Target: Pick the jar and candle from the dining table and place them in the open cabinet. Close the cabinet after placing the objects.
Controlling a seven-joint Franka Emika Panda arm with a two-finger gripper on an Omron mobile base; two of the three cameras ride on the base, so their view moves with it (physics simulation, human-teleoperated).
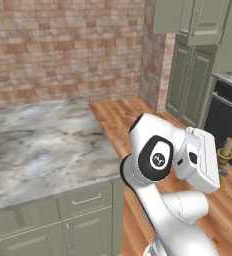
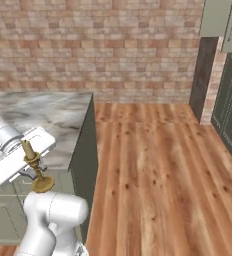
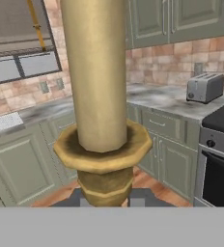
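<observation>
Off the desk's (image 1: 38, 145) right edge, above the wood floor: candle (image 2: 34, 167) clamped upright by its stem in the claw (image 2: 30, 172), long axis vertical; cabinet (image 1: 190, 82) far right, well apart from the claw.

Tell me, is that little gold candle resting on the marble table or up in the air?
Up in the air. The candle is clamped in the tool, hanging beside the dining table, its round base touching nothing.
</observation>
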